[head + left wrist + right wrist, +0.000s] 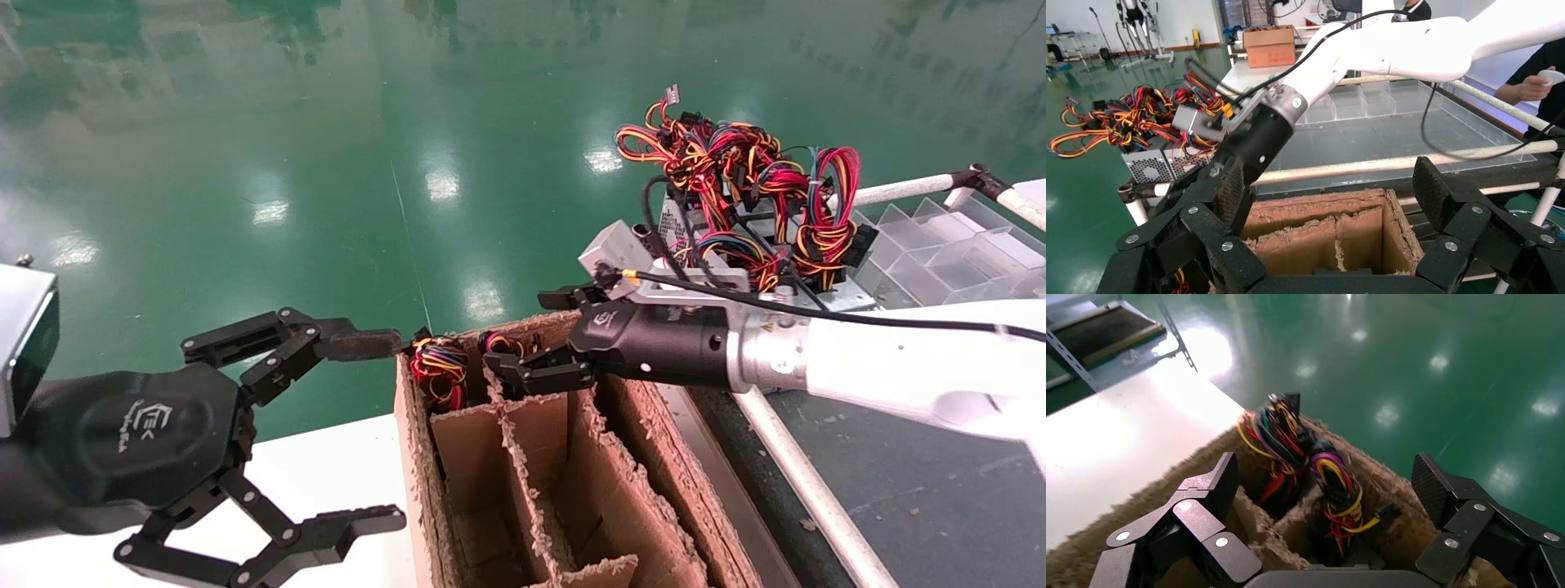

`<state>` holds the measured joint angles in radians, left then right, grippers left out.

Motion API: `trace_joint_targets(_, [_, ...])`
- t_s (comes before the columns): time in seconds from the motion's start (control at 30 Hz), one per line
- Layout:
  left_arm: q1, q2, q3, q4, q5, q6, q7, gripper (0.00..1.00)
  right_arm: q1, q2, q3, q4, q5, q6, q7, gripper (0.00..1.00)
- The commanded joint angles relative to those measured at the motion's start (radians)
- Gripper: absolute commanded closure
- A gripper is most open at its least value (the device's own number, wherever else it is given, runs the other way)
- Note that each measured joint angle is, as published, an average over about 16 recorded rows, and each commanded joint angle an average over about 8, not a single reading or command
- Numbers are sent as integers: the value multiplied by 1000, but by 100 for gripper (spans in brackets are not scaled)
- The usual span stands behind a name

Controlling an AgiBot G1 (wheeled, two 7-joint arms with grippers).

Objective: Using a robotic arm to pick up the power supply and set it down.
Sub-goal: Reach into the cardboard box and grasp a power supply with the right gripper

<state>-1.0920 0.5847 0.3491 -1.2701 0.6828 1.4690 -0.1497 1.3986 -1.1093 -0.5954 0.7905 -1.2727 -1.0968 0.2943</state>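
Left end effector (pixel 327 433) is held high at the robot's left, over the white tabletop (pixel 343 465) beside the carton; fingers are spread wide, and a brownish worn pad is seen on the upper fingertip (pixel 359 345).

Right end effector (pixel 535 339), all black with a white logo on the palm, is carried on the white tubular arm (pixel 899 359) with a black cable along it. Fingers are spread and poised over the far end of the cardboard carton (pixel 645 457), nothing pinched between them.

Carton: brown corrugated board, edges ragged and fuzzy, split into narrow upright cells by cardboard dividers (pixel 523 457).

Power supply (pixel 500 343): stood in a far cell directly under the right end effector. Only its compact wire bundle is seen (red, yellow, orange, purple, black); the body is hidden by the cell walls. A second wire bundle (pixel 439 369) sits in the neighbouring cell, towards the robot's left.

Beyond the carton, a pile of grey sheet-metal supplies (pixel 735 229) with long loose looping cables is seen. Clear plastic divider tray (pixel 948 253) is at the far right, glossy green floor (pixel 327 122) behind.
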Motion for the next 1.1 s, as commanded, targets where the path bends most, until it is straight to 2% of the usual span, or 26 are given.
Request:
trace_joint_targets(0.03, [0,0,0,0,0,0,0,0,30,-30,-15,-65,-16,-13,-7,0])
trace_joint_targets(0.07, [0,0,0,0,0,0,0,0,35,-40,-16,-85,-18,-13,-24,3])
trace_joint_targets(0.3, [0,0,0,0,0,0,0,0,36,-90,-9,-155,-21,18,-161,89])
trace_joint_targets(0.33, [0,0,0,0,0,0,0,0,34,-94,-8,-160,-21,23,-175,99])
trace_joint_targets(0.73, [0,0,0,0,0,0,0,0,28,-122,-5,-196,-26,48,-265,100])
trace_joint_targets(1.1, [0,0,1,0,0,0,0,0,7,-125,-6,-199,-25,43,-293,100])
